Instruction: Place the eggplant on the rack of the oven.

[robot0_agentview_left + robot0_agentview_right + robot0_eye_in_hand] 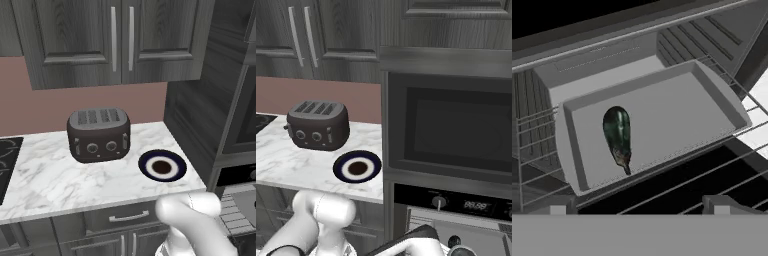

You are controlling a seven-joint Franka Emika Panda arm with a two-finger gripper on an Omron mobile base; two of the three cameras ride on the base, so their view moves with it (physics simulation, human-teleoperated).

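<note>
In the hand view the eggplant [618, 134], glossy and dark with its stem end toward me, lies in the left part of a shallow grey tray [712, 95]. The tray rests on the rack [712, 170], whose thin wires run across the open oven [602, 65]. My gripper [638, 207] is open; its two fingertips [557, 207] stand wide apart just short of the tray's near rim, with nothing between them. The oven [456, 125] is the dark built-in front at the right, and part of the rack [227, 210] shows at the lower right.
On the marble counter [45, 175] stand a dark four-slot toaster [99, 134] and a blue-rimmed plate [162, 166] with a brown centre. A cooktop [7, 160] lies at the far left. Dark wood panels frame the oven, and its control panel [476, 204] sits above the opening.
</note>
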